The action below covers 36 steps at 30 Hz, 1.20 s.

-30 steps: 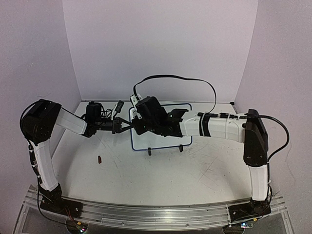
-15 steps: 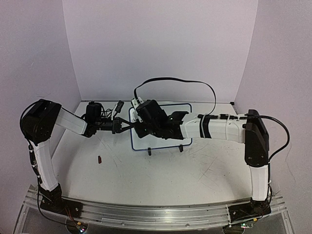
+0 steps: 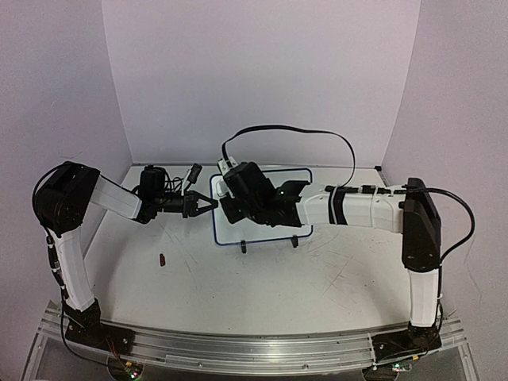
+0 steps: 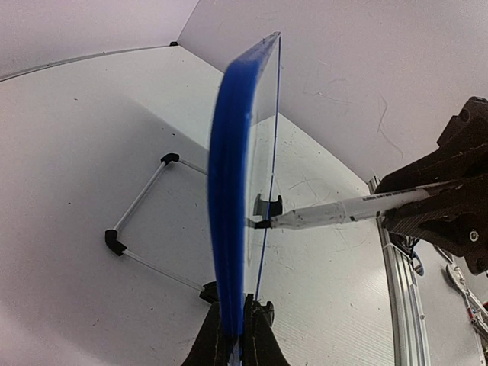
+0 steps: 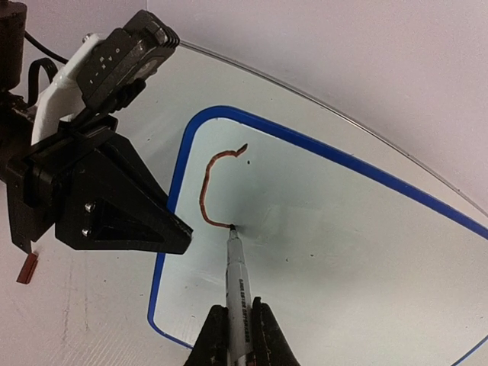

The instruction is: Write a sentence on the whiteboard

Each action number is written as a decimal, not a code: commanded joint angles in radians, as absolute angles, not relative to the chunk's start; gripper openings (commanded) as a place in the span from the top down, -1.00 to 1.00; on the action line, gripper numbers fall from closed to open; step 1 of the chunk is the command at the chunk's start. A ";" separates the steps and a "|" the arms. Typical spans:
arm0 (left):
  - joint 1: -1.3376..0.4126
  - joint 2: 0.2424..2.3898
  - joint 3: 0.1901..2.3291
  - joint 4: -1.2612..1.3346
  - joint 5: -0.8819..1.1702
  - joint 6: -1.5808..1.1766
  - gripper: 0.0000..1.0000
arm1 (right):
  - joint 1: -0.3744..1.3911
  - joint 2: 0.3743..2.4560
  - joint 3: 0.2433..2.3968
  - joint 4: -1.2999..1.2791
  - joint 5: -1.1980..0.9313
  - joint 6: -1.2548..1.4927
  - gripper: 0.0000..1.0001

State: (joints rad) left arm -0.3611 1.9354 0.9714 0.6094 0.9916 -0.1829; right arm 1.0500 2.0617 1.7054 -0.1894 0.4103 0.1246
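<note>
Kind of place: robotics lab, set up as a closed test cell rather than a home or a shop.
Enclosure: plain pale lilac walls (image 3: 262, 79), flat and lightly scratched, boxing the table in on three sides.
Work surface: white tabletop (image 3: 262, 286), scuffed and scratched with dark marks.
Mounting: aluminium rail (image 3: 238, 349) along the near edge, with both arm bases bolted to it and small lit electronics at its ends.
Machinery: left arm (image 3: 67, 270) and right arm (image 3: 421, 294), white links with black joints.
Wiring: black cable (image 3: 278, 126) looping openly above the right arm.
Prop: small blue-framed whiteboard (image 5: 343, 252) standing on the tabletop.
</note>
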 commanded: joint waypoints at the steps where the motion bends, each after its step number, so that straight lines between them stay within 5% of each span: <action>1: -0.356 1.901 0.968 0.596 0.914 -0.146 1.00 | 1.033 2.009 1.711 -0.188 0.475 0.129 1.00; 36: -0.355 1.905 0.971 0.592 0.918 -0.142 1.00 | 1.008 2.008 1.689 -0.084 0.369 0.130 1.00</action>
State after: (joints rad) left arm -0.3611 1.9343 0.9714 0.6094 0.9977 -0.1806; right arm 1.0138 1.9858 1.6405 -0.1055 0.3740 0.1280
